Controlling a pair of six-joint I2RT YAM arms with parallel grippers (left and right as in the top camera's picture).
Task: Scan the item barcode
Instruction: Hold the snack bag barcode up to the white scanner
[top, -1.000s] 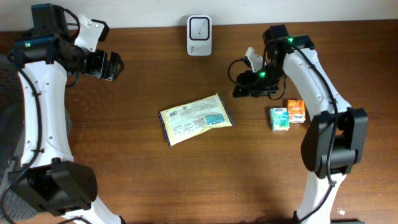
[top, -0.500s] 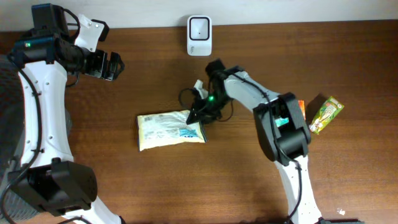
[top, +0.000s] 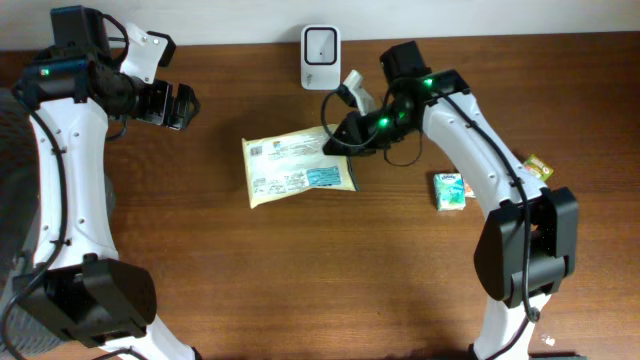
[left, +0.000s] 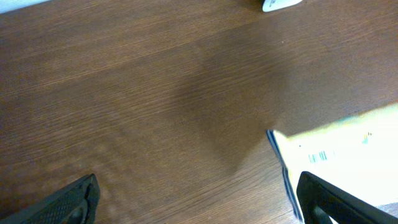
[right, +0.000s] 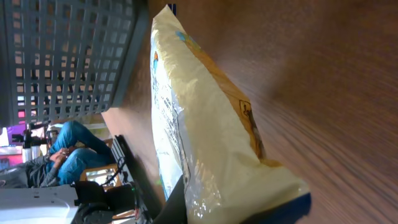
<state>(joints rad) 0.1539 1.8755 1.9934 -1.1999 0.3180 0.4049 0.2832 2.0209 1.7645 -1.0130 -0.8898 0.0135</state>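
Observation:
The item is a pale yellow packet (top: 295, 168) with printed labels and a blue patch, lying left of the table's middle. My right gripper (top: 342, 140) is shut on its right edge. In the right wrist view the packet (right: 205, 130) fills the frame, pinched at its blue-edged end by my right gripper (right: 217, 208). A white scanner (top: 320, 45) stands at the back edge, just above the packet. My left gripper (top: 176, 106) hovers open at the far left, away from the packet. In the left wrist view the packet's corner with a small barcode (left: 348, 155) shows beside the open left gripper (left: 199, 208).
A small green tissue pack (top: 450, 190) lies right of the packet, with an orange pack (top: 470, 188) peeking out beside it under the right arm. A yellow-green snack bag (top: 538, 167) lies further right. The scanner's edge (left: 280, 4) shows in the left wrist view.
My right gripper has closed on the packet's right edge, and the packet now sits further back, nearer the scanner. The left arm has not moved.

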